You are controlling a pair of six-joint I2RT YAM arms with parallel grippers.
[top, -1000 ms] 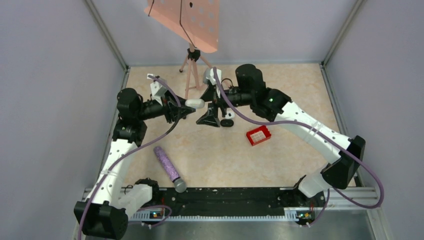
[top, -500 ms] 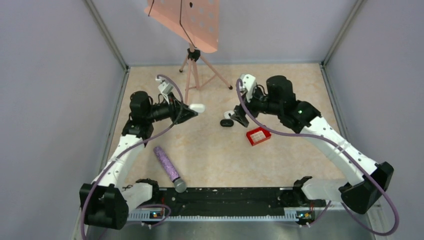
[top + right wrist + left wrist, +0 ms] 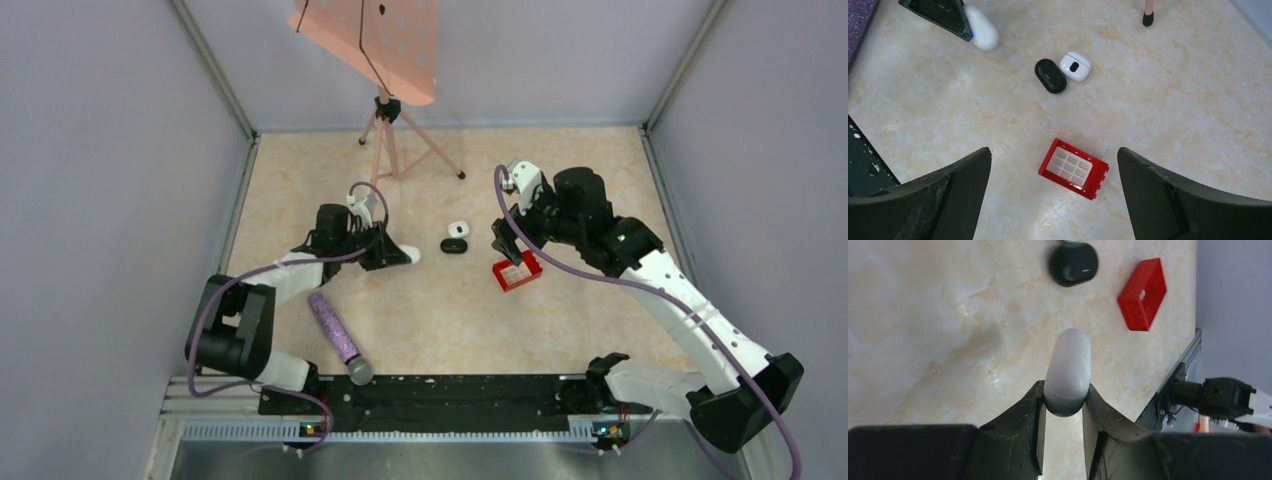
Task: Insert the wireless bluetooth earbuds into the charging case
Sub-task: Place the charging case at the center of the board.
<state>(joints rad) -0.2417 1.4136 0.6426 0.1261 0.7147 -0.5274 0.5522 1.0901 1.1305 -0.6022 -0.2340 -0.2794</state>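
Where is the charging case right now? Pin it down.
Top view: the charging case is held in my left gripper above the table near the centre, left of the black oval pod, up-left of the red basket.

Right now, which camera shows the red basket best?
The right wrist view: the red basket lies central and close, its gridded inside plain to see. The top view shows it tiny; the left wrist view shows it small, off to one side.
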